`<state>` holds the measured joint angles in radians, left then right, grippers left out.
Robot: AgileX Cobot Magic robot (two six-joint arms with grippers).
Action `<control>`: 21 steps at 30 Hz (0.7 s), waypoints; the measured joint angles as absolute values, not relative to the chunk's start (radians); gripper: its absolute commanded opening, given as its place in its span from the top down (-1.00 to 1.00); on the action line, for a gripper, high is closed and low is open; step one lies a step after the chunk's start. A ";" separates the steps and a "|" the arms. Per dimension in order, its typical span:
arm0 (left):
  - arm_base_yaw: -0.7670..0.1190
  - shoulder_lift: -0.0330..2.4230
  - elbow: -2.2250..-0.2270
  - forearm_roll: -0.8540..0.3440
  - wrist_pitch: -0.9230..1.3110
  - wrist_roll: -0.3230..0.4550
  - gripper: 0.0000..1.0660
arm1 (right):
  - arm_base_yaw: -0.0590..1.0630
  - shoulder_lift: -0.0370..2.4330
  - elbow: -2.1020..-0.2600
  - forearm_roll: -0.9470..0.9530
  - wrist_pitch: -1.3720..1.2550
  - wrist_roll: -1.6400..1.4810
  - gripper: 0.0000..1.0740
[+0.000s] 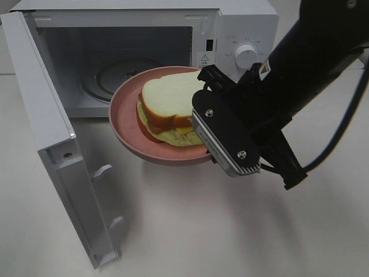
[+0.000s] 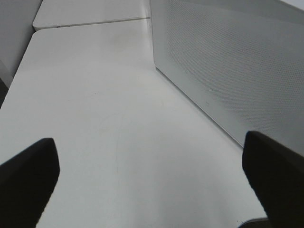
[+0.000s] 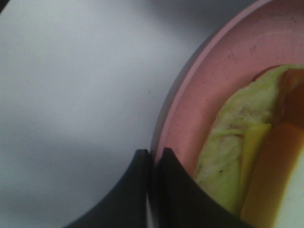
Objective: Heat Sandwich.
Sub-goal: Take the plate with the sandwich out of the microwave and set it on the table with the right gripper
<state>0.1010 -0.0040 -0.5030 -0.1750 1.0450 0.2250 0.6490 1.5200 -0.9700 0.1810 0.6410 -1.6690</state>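
Sandwich (image 1: 170,98) sits on a round pink plate (image 1: 124,118), 2 thick white slices with a golden-brown crust and a pale yellow-green layer spilling out at the lower edge. The plate is lifted off the white counter (image 1: 173,231) and hangs just in front of the open mouth of the white microwave (image 1: 115,57), its far rim reaching toward the cavity while its shadow falls on the counter below. Inside the cavity the glass turntable (image 1: 115,75) shows behind the plate. The microwave door (image 1: 52,150) stands swung wide on the left side of the exterior view, with its 2 latch hooks facing outward. The control panel with a round dial (image 1: 248,56) is on the right of the cavity.

The right gripper (image 3: 153,164) comes in from the right of the exterior view on its black arm and holds the plate at its near right rim; in the right wrist view its dark jaws are pressed together on the pink rim, one outside and one just inside it, close beside the yellow-green filling.

The left gripper (image 2: 152,175) is out of the exterior view. Its wrist view shows its 2 dark fingers (image 2: 28,175) spread wide apart with nothing between them, above bare white counter, and the perforated white side panel of the microwave runs alongside.
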 measured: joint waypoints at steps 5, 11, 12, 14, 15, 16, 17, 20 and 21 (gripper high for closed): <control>0.101 -0.004 -0.503 -0.175 1.045 0.225 -0.90 | 0.649 1.446 -0.902 0.146 0.655 -1.619 0.98; 0.101 -0.004 -0.503 -0.175 1.045 0.225 -0.90 | 0.649 1.344 -0.821 0.132 0.659 -1.577 0.98; 0.101 -0.004 -0.503 -0.175 1.045 0.225 -0.90 | 0.649 1.344 -0.821 0.132 0.659 -1.577 0.98; 0.101 -0.004 -0.503 -0.175 1.045 0.225 -0.90 | 0.649 1.295 -0.780 0.131 0.675 -1.567 0.98; 0.101 -0.004 -0.503 -0.175 1.045 0.225 -0.90 | 0.649 1.278 -0.770 0.131 0.681 -1.567 0.98; 0.101 -0.004 -0.503 -0.175 1.045 0.225 -0.90 | 0.649 1.260 -0.755 0.129 0.686 -1.567 0.98; 0.101 -0.004 -0.503 -0.175 1.045 0.225 -0.90 | 0.649 1.260 -0.755 0.129 0.686 -1.567 0.98; 0.101 -0.004 -0.503 -0.175 1.045 0.225 -0.90 | 0.649 1.193 -0.705 0.126 0.703 -1.560 0.97; 0.101 -0.004 -0.503 -0.175 1.045 0.225 -0.90 | 0.649 1.178 -0.692 0.126 0.705 -1.557 0.97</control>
<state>0.1010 -0.0040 -0.5030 -0.1750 1.0450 0.2250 0.6490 1.1780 -0.6920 0.1260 0.7050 -1.5570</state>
